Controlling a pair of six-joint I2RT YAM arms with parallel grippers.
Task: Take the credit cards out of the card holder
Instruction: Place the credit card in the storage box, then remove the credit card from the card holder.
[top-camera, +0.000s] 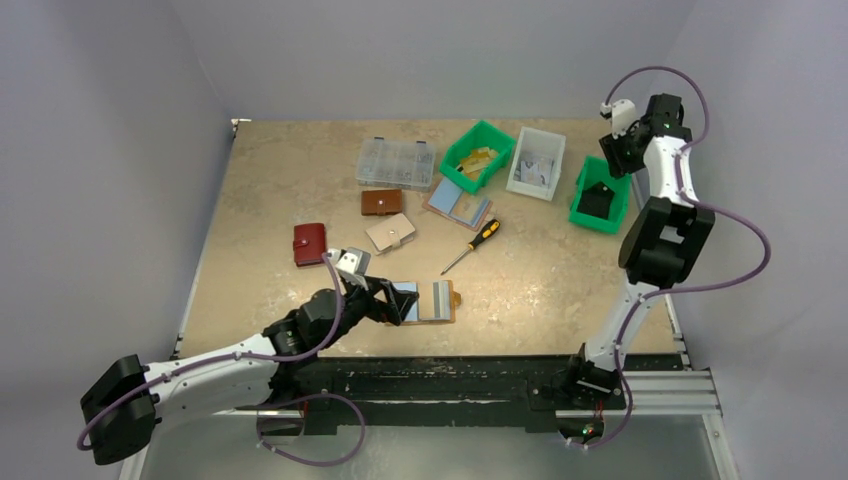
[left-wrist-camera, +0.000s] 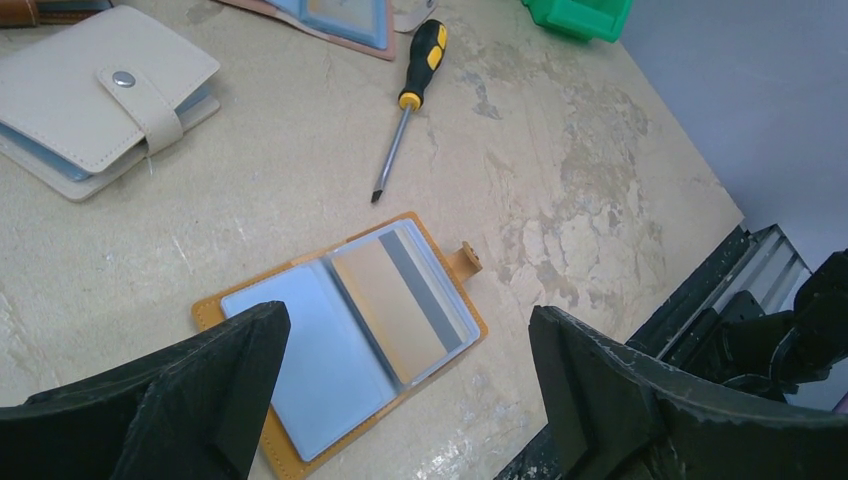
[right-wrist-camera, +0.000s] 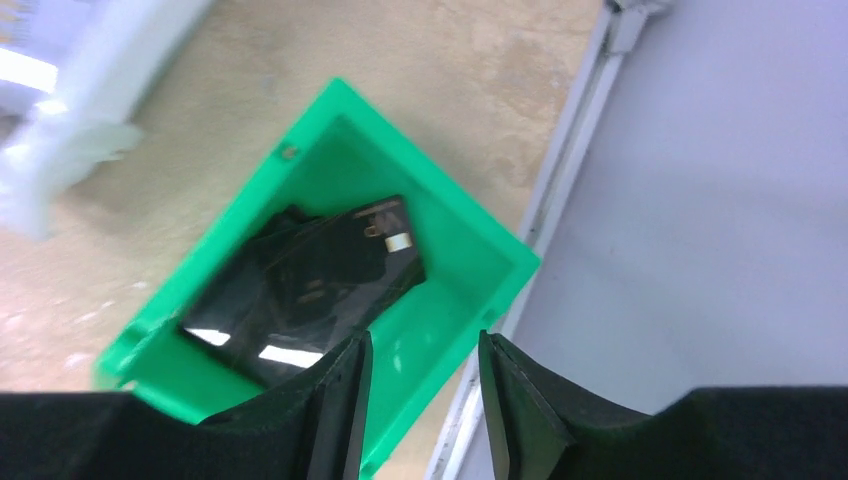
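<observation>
Left gripper: spread wide, empty, poised over the open card holder.
Holder's place: flat, midway along the table's near edge.
Credit cards: one tan, grey-striped card shows in the right sleeve.
Advice: narrow the fingers, pinch that card's exposed edge, and slide it out along the sleeve.
Right gripper: narrow gap, empty, above the far-right corner's green bin.
</observation>
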